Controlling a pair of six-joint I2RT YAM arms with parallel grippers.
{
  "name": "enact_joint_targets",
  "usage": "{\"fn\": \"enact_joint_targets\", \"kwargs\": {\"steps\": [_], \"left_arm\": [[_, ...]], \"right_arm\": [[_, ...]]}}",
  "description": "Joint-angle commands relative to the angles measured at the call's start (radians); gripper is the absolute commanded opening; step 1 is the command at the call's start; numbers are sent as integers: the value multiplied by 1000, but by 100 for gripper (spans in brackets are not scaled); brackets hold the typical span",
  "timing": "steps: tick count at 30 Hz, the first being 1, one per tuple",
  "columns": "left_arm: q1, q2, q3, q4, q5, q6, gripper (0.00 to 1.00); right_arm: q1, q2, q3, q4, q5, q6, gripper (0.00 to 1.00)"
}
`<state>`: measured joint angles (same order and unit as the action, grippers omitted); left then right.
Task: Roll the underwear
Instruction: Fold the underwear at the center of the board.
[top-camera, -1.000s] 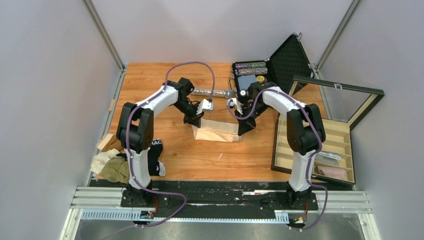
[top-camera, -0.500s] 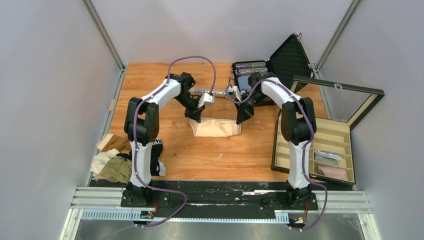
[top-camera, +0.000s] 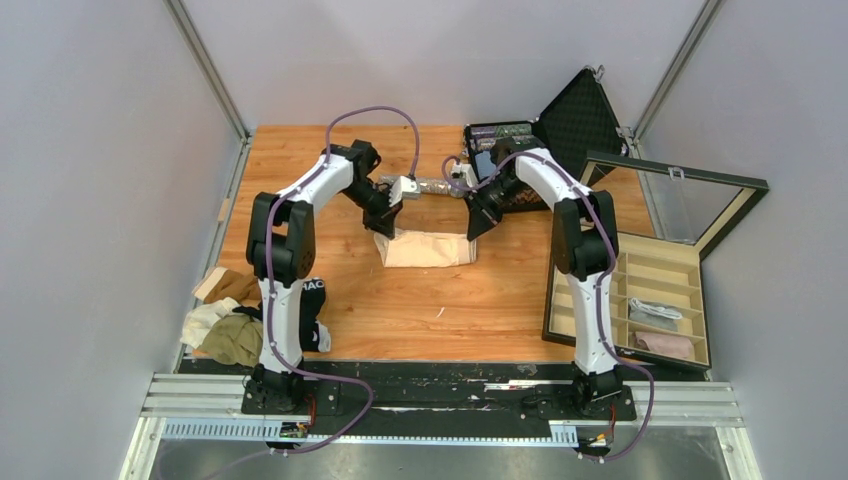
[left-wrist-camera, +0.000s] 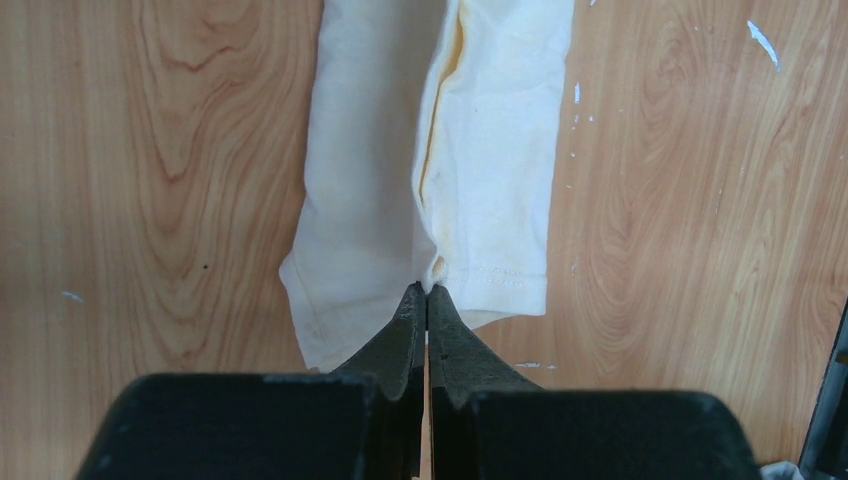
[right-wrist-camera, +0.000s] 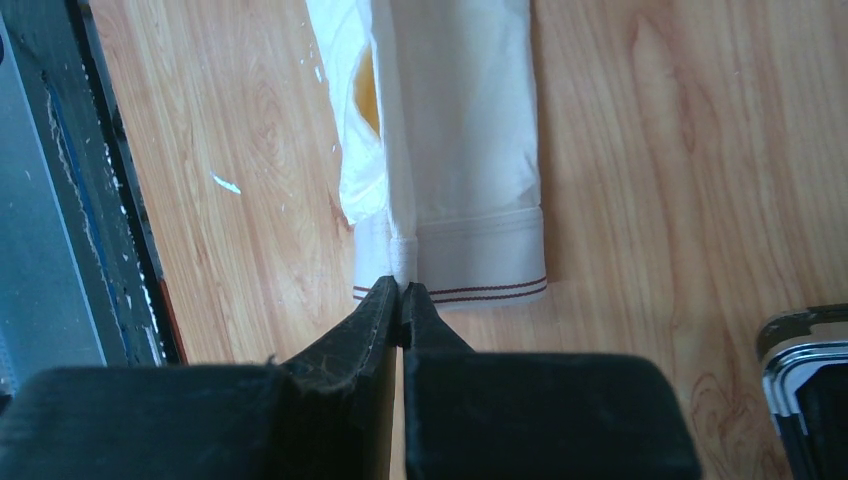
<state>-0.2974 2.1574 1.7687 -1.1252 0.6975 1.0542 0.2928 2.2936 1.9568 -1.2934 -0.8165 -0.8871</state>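
Jaws on both arms, fully closed, pinch opposite edges of the cream underwear (top-camera: 428, 250).

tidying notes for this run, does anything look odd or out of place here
A glittery silver microphone lies on the table just beyond the cream underwear, an odd item for a clothes-rolling job. Nothing looks spilled, but the table's black front edge is scuffed and chipped.

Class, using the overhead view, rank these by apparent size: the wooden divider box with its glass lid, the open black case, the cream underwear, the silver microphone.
Largest to smallest:
1. wooden divider box
2. open black case
3. cream underwear
4. silver microphone, which is partly hidden, so its full extent is unsure.
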Motion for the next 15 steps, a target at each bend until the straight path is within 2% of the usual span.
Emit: {"fn": "enact_joint_targets", "kwargs": {"steps": [1,10,15], "left_arm": [[20,19,40,65,12,-106,0],[30,64,72,123,0,-233,0],[37,63,70,128,2,-245,0]], "right_arm": [[-7,41,100,-19,-38,62,0],[-6,118,166,28,-12,148,0],[-7,128,169,40,4,148,0]]}}
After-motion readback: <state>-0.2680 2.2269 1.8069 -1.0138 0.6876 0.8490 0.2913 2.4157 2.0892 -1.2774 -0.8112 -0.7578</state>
